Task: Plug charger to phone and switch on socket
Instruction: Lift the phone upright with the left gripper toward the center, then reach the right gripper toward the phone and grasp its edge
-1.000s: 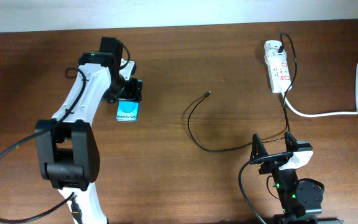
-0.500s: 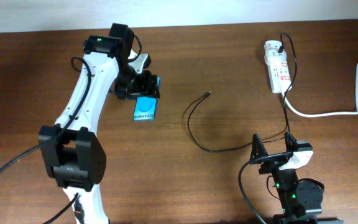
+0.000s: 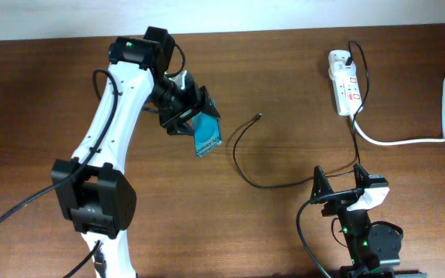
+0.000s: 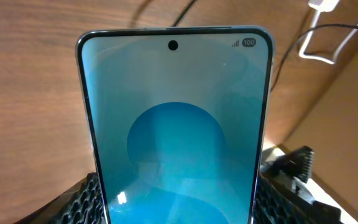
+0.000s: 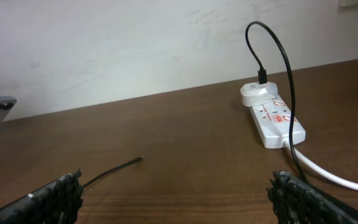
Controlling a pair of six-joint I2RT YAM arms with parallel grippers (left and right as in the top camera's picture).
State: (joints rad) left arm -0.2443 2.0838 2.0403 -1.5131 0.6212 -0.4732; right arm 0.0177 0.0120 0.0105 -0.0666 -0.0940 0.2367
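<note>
My left gripper [image 3: 194,117] is shut on the phone [image 3: 206,133], a slim phone with a cyan-blue screen, and holds it tilted above the table left of centre. The screen fills the left wrist view [image 4: 176,124] between the black finger pads. The charger [image 3: 242,150] is a thin black cable; its free plug tip [image 3: 259,116] lies right of the phone, and the tip also shows in the right wrist view [image 5: 140,158]. The socket [image 3: 344,81] is a white power strip at the back right, seen too in the right wrist view [image 5: 272,118]. My right gripper [image 3: 346,193] is open and empty near the front.
A thick white cord [image 3: 431,116] runs from the socket to the right edge. The charger's adapter [image 5: 257,93] is plugged into the strip's far end. A white wall [image 5: 135,43] stands behind the table's back edge.
My left arm has carried the phone to the right, toward the cable tip, and tilted it. The right arm has not moved.
</note>
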